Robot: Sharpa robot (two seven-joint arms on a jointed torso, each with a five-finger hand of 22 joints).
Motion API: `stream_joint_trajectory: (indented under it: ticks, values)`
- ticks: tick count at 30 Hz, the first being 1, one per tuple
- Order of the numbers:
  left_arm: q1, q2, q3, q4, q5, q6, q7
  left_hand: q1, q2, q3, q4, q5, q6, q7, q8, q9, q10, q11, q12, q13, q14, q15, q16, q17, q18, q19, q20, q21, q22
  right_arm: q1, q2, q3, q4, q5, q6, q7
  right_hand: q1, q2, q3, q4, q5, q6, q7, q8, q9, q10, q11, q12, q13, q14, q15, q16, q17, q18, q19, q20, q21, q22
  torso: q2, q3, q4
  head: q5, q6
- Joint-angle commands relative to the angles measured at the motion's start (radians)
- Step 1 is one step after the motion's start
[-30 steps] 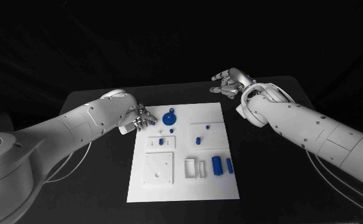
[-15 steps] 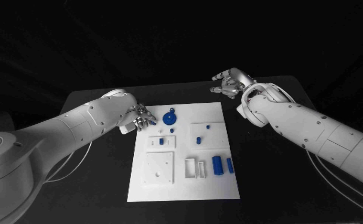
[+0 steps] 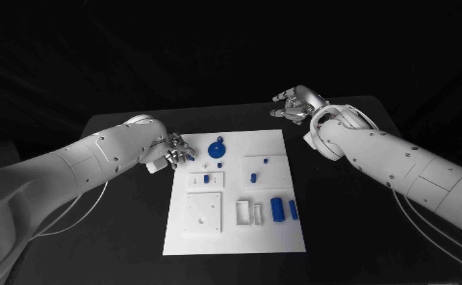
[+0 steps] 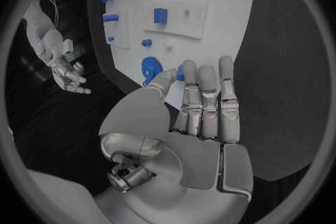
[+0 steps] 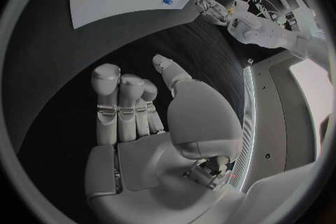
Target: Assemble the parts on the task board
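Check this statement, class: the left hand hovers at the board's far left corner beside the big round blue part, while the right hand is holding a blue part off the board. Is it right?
Not quite. The right hand holds nothing: the right wrist view shows its fingers apart over bare black table. The left hand is indeed by the big round blue part at the task board corner.

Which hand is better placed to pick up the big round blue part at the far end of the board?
Probably the left hand: it holds a small blue part, but is at the task board's far left corner, right beside the round blue part. The right hand, though empty, is off the board over the black table.
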Motion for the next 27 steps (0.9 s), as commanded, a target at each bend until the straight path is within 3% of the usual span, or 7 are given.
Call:
stream_joint_trajectory:
  ticks: [1,9,16,20,27]
  values:
    - [0.008,-0.035,0.001,0.066,0.067,-0.044,-0.014,-0.014,0.003,0.028,-0.022,0.019,0.021,-0.015,0.005,0.094,0.010,-0.001,-0.004,0.000,0.010,-0.002,0.004,0.004,-0.008,0.000,-0.007,0.011,0.021,0.000,-0.004,0.000,-0.001,0.006,0.008,0.000,-0.013,0.001,0.004,0.001,0.008,0.002,0.000,0.000,0.001,0.002,-0.004,-0.004,0.001,0.004,-0.001,-0.006,0.000,0.010,0.055,0.000,-0.001,0.064,-0.004,0.0003,0.0070,0.001,-0.005]
    - [0.015,-0.124,0.001,0.227,0.054,-0.113,-0.027,-0.021,-0.001,0.041,-0.041,0.040,0.038,-0.020,0.004,0.108,0.028,-0.007,-0.006,0.003,0.025,-0.009,0.009,0.012,-0.008,0.005,-0.015,0.033,0.022,0.000,-0.006,0.000,-0.005,0.009,0.007,0.000,-0.013,0.001,0.004,0.001,0.008,0.002,0.000,0.000,0.001,0.002,-0.004,-0.004,0.001,0.004,-0.001,-0.006,0.000,0.010,0.055,0.000,-0.001,0.064,-0.010,-0.0020,0.0172,0.000,-0.015]
    - [0.012,-0.175,-0.004,0.342,-0.014,-0.177,-0.030,-0.022,-0.003,0.044,-0.051,0.044,0.046,-0.022,0.001,0.112,0.036,-0.010,-0.008,0.005,0.033,-0.012,0.008,0.014,-0.008,0.006,-0.017,0.044,0.022,0.000,-0.005,0.000,-0.008,0.010,0.009,0.001,-0.013,0.001,0.004,0.001,0.008,0.002,0.000,0.000,0.001,0.002,-0.004,-0.004,0.001,0.004,-0.001,-0.006,0.000,0.010,0.055,0.000,-0.001,0.064,-0.011,-0.0042,0.0205,0.005,-0.023]
    - [0.006,-0.190,-0.018,0.382,-0.059,-0.204,-0.030,-0.024,-0.001,0.045,-0.057,0.045,0.050,-0.022,-0.003,0.114,0.041,-0.011,-0.013,0.005,0.036,-0.013,0.004,0.015,-0.008,0.003,-0.018,0.052,0.021,0.000,-0.005,0.000,-0.009,0.012,0.009,0.002,-0.013,0.001,0.002,0.004,0.009,0.004,-0.001,0.000,0.002,0.002,-0.004,-0.004,0.001,0.004,-0.001,-0.006,0.000,0.010,0.055,0.000,-0.002,0.064,-0.012,-0.0039,0.0211,0.009,-0.028]
    - [-0.007,-0.189,-0.045,0.403,-0.142,-0.238,-0.022,-0.023,-0.001,0.046,-0.062,0.046,0.054,-0.023,-0.005,0.115,0.045,-0.012,-0.015,0.006,0.040,-0.014,0.003,0.016,-0.008,0.004,-0.020,0.058,0.021,0.000,-0.002,0.000,-0.009,0.012,0.010,0.003,-0.013,0.001,0.002,0.004,0.009,0.004,-0.001,0.000,0.002,0.002,-0.004,-0.004,0.001,0.004,-0.001,-0.006,0.000,0.010,0.055,0.000,-0.002,0.064,-0.008,-0.0031,0.0173,0.015,-0.029]
